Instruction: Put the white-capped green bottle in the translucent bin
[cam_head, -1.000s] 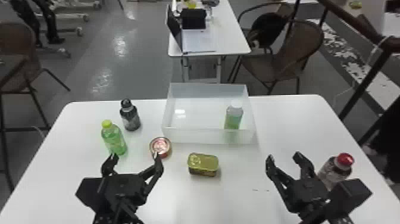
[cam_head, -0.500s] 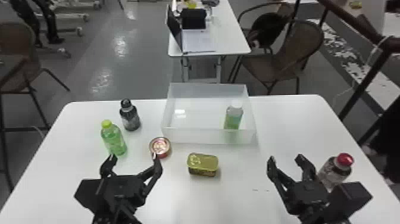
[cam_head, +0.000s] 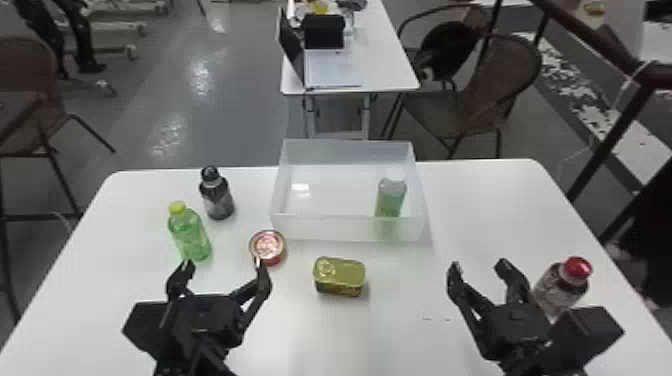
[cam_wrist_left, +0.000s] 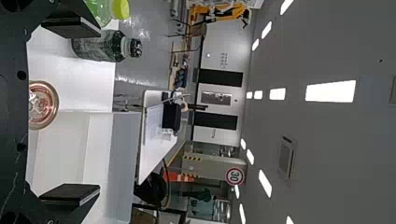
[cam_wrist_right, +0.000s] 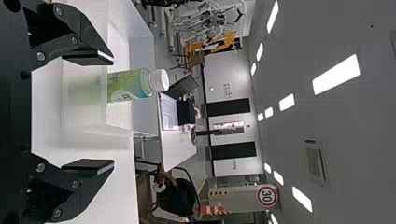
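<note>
Bottle (cam_head: 390, 197), white-capped — in translucent bin (cam_head: 325, 227)

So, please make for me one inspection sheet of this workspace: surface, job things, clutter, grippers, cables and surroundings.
Surface: white tabletop, two short dark marks near the right gripper.
Job's things: white-capped green bottle upright inside the translucent bin, toward its right side.
Clutter: yellow-green-capped bottle, dark bottle, round tin, gold-lidded tin, red-capped bottle partly behind the right gripper.
Grippers: left and right both open, holding nothing.
Cables: on tabletop, nothing seen; thin pale cord at railing.
Surroundings: second table with open laptop; wicker chair beside it.
</note>
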